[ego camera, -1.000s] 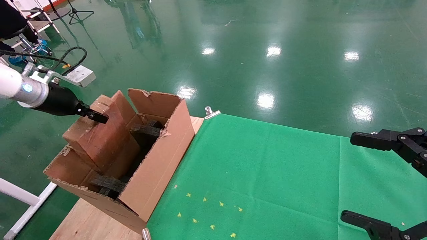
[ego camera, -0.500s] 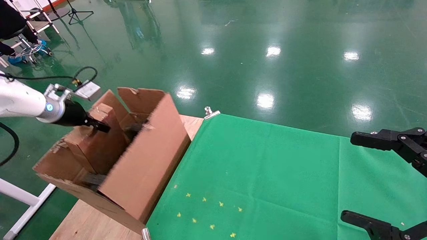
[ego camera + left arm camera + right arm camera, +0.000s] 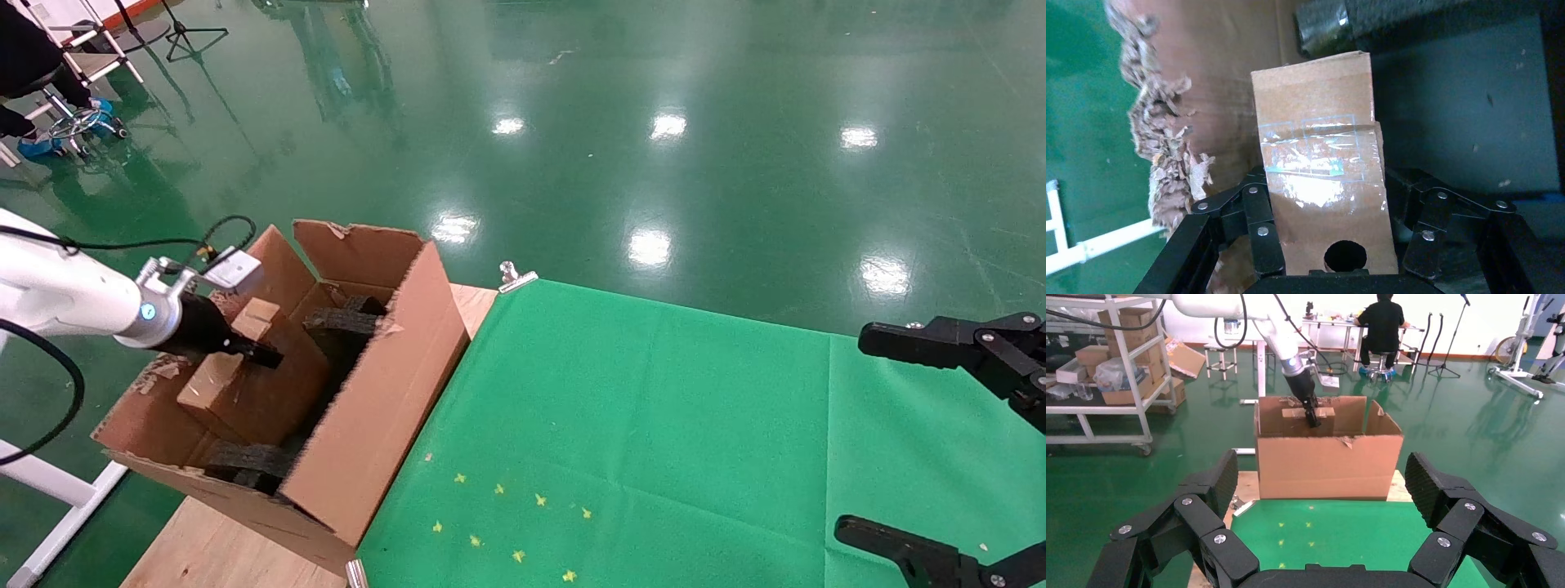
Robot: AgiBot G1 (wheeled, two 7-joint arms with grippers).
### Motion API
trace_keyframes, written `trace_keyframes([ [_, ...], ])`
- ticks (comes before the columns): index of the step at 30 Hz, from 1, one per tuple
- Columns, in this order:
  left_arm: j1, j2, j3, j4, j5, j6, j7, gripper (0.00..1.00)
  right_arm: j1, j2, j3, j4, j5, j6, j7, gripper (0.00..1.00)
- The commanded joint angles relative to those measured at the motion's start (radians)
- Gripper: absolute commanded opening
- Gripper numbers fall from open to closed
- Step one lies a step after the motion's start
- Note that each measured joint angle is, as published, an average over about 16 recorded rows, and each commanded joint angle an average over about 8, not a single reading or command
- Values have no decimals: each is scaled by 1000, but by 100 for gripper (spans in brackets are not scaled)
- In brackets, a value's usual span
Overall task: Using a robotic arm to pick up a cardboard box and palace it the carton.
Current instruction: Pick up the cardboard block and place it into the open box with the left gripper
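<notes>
Left gripper (image 3: 260, 354) clamped on the cardboard box (image 3: 245, 384) inside the carton (image 3: 368, 425).

At the left of the head frame, the robotic arm (image 3: 73, 298) reached over the carton's ragged rim, its fingers (image 3: 1260, 223) closed against both sides of the tape-wrapped cardboard box, the round hole facing the wrist camera. The box sat tilted within the carton, between black foam blocks (image 3: 339, 321), its upper end below the rim. The carton stood at the left end of the desk (image 3: 229, 547), beside the green cloth (image 3: 654, 433). The right gripper (image 3: 940, 441) hung at the right edge of the frame over the cloth, fingers spread wide, holding nothing.
</notes>
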Motion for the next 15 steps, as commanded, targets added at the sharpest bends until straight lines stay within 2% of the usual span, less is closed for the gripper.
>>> trace_keyframes([
  [1,17,4,-2,3,-2,-6,-4,42,0,0,0,0,0,0,0,100],
  [5,33,10,-2,5,-4,-15,-4,92,0,0,0,0,0,0,0,100],
  [6,35,10,-3,6,-4,-17,-4,100,0,0,0,0,0,0,0,100],
  [15,32,10,-4,3,-7,-15,-4,100,0,0,0,0,0,0,0,100],
])
